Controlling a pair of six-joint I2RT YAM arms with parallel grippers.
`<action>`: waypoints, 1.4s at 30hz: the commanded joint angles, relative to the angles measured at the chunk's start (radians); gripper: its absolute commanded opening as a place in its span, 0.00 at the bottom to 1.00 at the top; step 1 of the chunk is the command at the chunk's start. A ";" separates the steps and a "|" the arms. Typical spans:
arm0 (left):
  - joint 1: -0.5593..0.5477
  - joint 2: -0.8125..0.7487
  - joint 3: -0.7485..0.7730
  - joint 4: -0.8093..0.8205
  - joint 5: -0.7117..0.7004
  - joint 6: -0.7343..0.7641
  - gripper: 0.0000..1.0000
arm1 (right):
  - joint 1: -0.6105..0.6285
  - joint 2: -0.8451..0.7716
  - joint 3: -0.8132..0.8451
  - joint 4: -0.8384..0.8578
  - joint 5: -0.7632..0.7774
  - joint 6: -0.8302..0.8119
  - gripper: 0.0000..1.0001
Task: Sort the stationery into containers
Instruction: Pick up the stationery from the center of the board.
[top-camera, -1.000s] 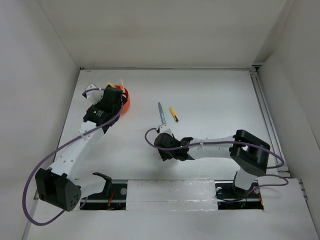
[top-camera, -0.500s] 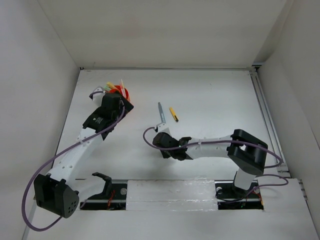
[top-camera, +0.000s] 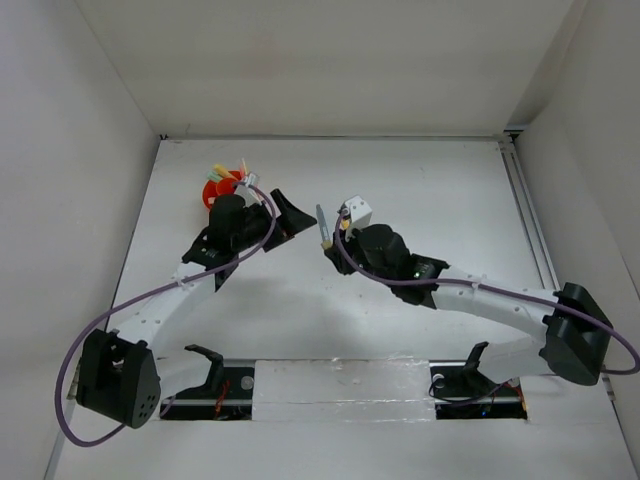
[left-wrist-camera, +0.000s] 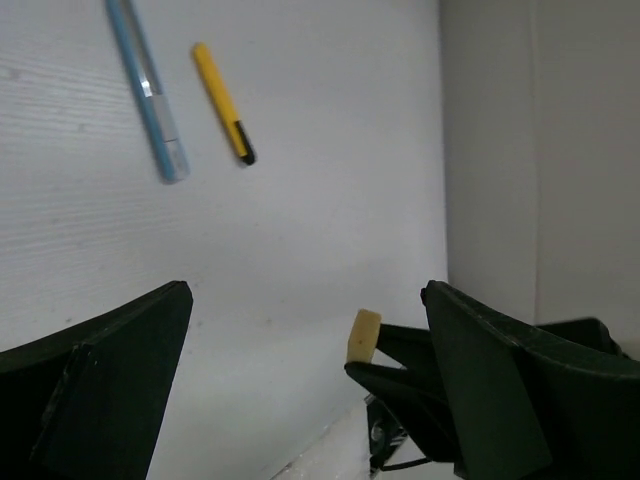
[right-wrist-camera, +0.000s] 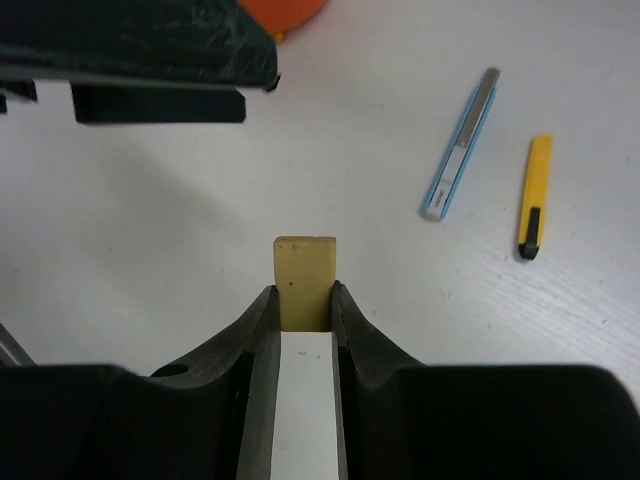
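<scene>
Right wrist view: right pincer (right-wrist-camera: 305, 297) is pinching one tan eraser (right-wrist-camera: 305, 262) at its fingertips, fingers drawn in narrow against its sides.

Two utility knives are lying loose on the counter (right-wrist-camera: 150, 220), near each other but not touching: one grey-blue knife (right-wrist-camera: 460, 160) and one yellow knife (right-wrist-camera: 532, 195). One orange cup (top-camera: 213, 190) is standing far left, its pens too small to count. Left pincer (left-wrist-camera: 305, 300) is hanging spread wide, holding nothing. Its black body is sitting between eraser and cup, covering most of the cup from the right wrist.
</scene>
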 joint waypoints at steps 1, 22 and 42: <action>0.003 -0.007 -0.057 0.270 0.193 -0.037 1.00 | -0.050 -0.003 0.013 0.098 -0.115 -0.077 0.00; -0.031 0.055 -0.085 0.447 0.322 -0.078 0.45 | -0.104 -0.013 0.064 0.213 -0.282 -0.153 0.00; -0.031 0.045 -0.046 0.365 0.251 -0.049 0.00 | -0.104 -0.013 0.073 0.213 -0.206 -0.153 0.37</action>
